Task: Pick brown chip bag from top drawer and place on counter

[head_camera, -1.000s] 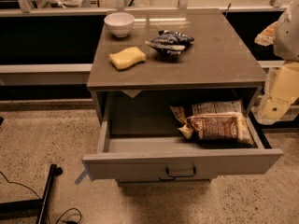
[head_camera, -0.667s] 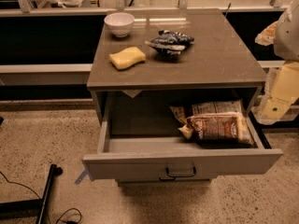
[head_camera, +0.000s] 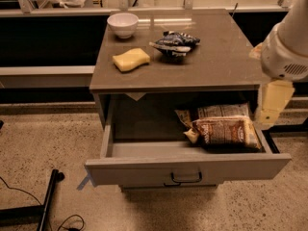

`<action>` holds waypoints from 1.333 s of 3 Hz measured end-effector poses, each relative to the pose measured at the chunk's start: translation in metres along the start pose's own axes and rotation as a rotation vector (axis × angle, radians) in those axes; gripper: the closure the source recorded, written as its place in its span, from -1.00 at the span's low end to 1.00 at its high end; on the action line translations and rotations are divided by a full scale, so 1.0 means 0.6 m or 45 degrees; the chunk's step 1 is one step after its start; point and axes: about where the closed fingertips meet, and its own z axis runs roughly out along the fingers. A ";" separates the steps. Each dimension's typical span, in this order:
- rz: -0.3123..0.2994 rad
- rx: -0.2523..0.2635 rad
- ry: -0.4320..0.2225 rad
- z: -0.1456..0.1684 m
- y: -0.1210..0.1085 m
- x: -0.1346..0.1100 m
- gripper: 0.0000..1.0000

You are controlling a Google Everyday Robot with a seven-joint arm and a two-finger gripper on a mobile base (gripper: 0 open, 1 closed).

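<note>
The brown chip bag point(head_camera: 226, 131) lies at the right end of the top drawer point(head_camera: 187, 166), claw point(head_camera: 272, 113) just right of it — wide open. I'd drop onto its middle, clear of the walls

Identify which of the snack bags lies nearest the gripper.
The brown chip bag, in the right end of the open top drawer, beside the gripper at the drawer's right side. The dark blue-and-white bag lies farther off, up on the counter.
</note>
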 end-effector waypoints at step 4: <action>-0.040 -0.144 -0.102 0.372 0.010 -0.014 -0.74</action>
